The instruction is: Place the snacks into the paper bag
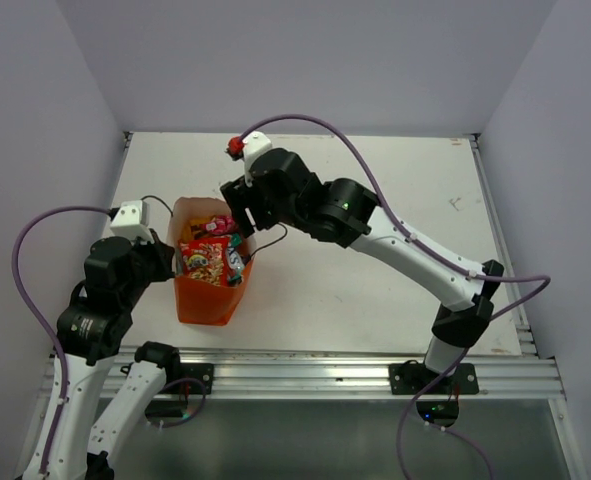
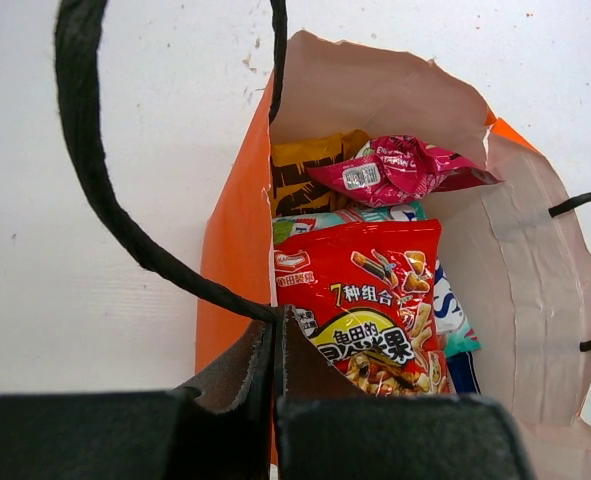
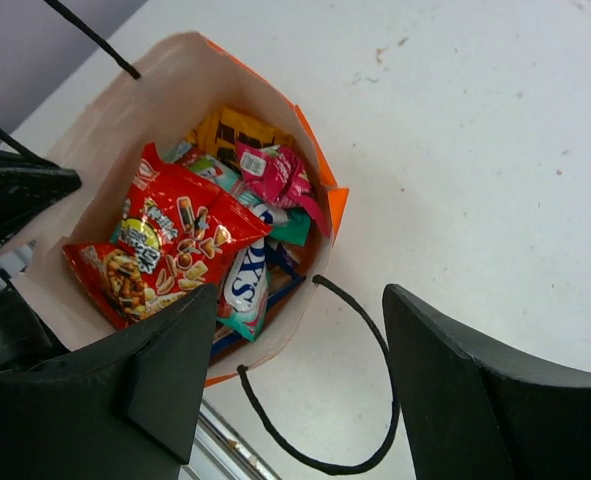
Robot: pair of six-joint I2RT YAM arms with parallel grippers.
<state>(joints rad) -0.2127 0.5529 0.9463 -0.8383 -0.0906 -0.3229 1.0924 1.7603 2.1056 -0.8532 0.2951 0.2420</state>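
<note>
Paper bag (image 1: 207, 292), snacks (image 3: 175, 240) inside, sat below right gripper (image 3: 300, 300), spread wide and empty; left gripper (image 2: 277, 335) pinched its left rim; lower snacks hidden.

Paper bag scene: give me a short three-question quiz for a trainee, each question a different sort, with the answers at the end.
1. True or false: the right gripper is shut on a snack.
2. Inside the paper bag, the small packet lying near the red packet is: A green, B pink, C white.
3. Short answer: what does the left gripper pinch?
Key: 1 false, it is open and empty; 2 B; 3 the paper bag's rim.
</note>
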